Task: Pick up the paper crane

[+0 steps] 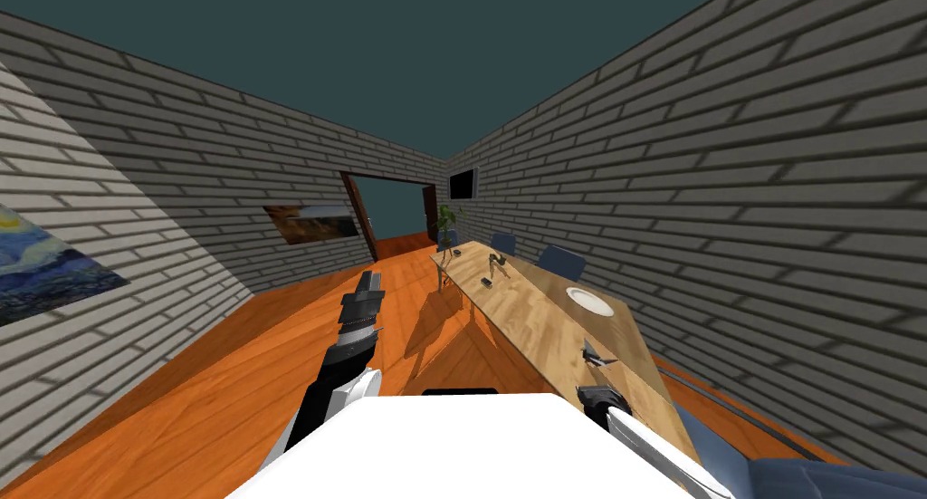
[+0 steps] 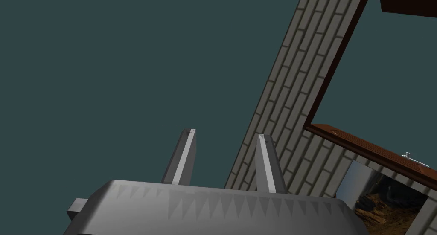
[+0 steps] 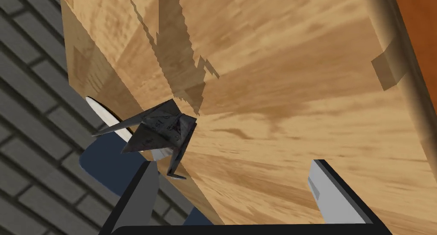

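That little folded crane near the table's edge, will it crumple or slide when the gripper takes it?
Probably light: the paper crane is thin folded sheets. Its spread wings look easily crushed. Resting on narrow points, it may tip if nudged.

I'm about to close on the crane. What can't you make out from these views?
- Right wrist view: a white plate on the table near its edge, partly covered by the paper crane; can't see all of it.
- Head view: the crane is too small to read its pose, and the dark items far along the table are too small to name.
- The right pincer height above the tabletop: no side-on angle.
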Robot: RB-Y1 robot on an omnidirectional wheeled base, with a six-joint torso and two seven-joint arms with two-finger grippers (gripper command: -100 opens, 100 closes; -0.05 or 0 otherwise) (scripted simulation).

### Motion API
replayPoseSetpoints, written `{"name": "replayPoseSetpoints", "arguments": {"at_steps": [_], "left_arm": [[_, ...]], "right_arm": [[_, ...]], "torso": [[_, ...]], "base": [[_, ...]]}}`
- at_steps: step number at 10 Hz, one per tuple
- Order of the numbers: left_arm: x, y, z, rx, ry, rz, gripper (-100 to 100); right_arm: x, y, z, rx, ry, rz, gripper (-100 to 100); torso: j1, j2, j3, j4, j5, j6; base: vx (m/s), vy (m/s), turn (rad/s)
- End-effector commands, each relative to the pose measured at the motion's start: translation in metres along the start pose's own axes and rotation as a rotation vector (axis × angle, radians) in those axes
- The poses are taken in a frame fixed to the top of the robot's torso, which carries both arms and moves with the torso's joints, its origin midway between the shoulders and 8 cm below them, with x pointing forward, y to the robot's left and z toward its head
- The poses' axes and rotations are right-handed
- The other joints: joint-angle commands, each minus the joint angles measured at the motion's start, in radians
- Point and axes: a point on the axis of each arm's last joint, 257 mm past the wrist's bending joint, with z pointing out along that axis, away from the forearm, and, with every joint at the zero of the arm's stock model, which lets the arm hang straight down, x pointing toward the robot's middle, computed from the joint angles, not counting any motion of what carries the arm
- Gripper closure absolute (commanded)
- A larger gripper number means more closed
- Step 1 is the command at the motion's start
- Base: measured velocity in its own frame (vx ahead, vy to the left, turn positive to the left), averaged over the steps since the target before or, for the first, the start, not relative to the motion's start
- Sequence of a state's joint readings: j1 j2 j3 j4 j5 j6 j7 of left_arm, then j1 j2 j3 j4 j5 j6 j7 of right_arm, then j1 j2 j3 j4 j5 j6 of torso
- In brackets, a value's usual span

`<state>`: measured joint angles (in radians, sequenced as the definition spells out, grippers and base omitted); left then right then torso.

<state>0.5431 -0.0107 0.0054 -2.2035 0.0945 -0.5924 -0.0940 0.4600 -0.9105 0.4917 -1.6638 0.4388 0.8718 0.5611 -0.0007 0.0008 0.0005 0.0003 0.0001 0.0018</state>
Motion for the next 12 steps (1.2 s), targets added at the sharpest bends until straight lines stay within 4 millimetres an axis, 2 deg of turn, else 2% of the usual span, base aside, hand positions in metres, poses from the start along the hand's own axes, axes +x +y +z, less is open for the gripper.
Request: {"name": "replayPoseSetpoints", "arguments": {"at_steps": [1, 4, 5, 8, 10, 12], "left_arm": [[0.000, 0.000, 0.000, 0.000, 0.000, 0.000, 0], [0.000, 0.000, 0.000, 0.000, 0.000, 0.000, 0], [0.000, 0.000, 0.000, 0.000, 0.000, 0.000, 0], [0.000, 0.000, 0.000, 0.000, 0.000, 0.000, 0], [0.000, 0.000, 0.000, 0.000, 0.000, 0.000, 0], [0.000, 0.000, 0.000, 0.000, 0.000, 0.000, 0]], "right_arm": [[0.020, -0.016, 0.002, 0.051, 0.041, -0.088, -100], [0.060, -0.052, 0.001, 0.145, 0.124, -0.291, -100], [0.061, -0.054, 0.001, 0.152, 0.128, -0.291, -100], [0.091, -0.083, -0.005, 0.218, 0.198, -0.453, -100], [0.107, -0.095, -0.009, 0.241, 0.235, -0.534, -100], [0.121, -0.098, -0.013, 0.244, 0.262, -0.590, -100]], "torso": [[0.000, 0.000, 0.000, 0.000, 0.000, 0.000], [-0.001, -0.001, 0.000, 0.000, 0.000, -0.001], [-0.002, -0.001, -0.001, 0.000, 0.000, 0.000], [-0.002, 0.000, 0.000, 0.000, 0.000, 0.000], [-0.003, 0.000, 0.000, 0.000, -0.001, 0.000], [-0.004, 0.000, 0.000, 0.000, -0.001, 0.000]], "base": [[0.013, 0.000, 0.164], [0.023, -0.019, 0.351], [0.016, -0.030, 0.057], [0.012, -0.031, 0.212], [0.006, -0.059, 0.192], [0.012, -0.061, 0.138]]}}
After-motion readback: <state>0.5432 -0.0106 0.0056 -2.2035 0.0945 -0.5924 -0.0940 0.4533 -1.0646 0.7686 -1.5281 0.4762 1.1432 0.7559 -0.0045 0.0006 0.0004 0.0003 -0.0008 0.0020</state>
